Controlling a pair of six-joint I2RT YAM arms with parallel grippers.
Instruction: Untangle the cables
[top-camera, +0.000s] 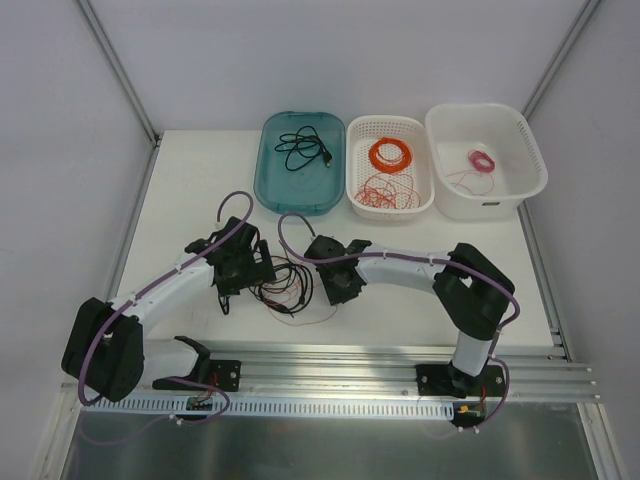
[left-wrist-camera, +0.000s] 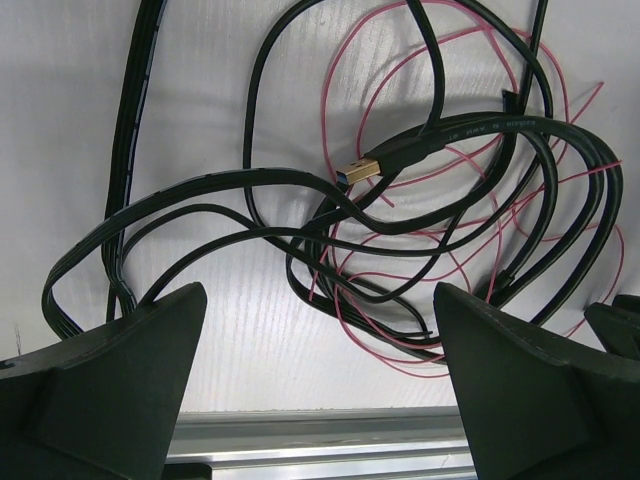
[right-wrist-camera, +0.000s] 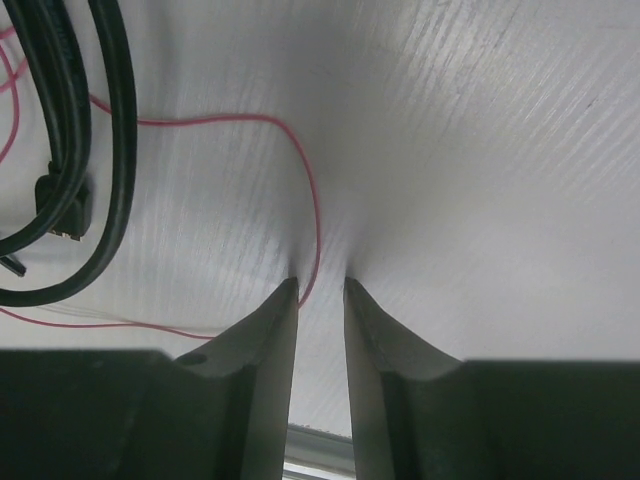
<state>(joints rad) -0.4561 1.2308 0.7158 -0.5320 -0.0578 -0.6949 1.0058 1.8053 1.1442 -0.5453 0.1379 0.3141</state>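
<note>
Over the cables (top-camera: 285, 288), left jaws gape wide; right jaws nearly pinch the pink wire (right-wrist-camera: 200, 121).

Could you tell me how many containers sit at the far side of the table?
3: teal tray on the left, white lattice basket in the middle, white tub on the right.

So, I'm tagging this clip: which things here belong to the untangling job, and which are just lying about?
Job: tangled cables, namely black cord and pinkish-red wire.
Lying about: teal tray with black cable, white basket with orange coil, white tub with pink coil.
</note>
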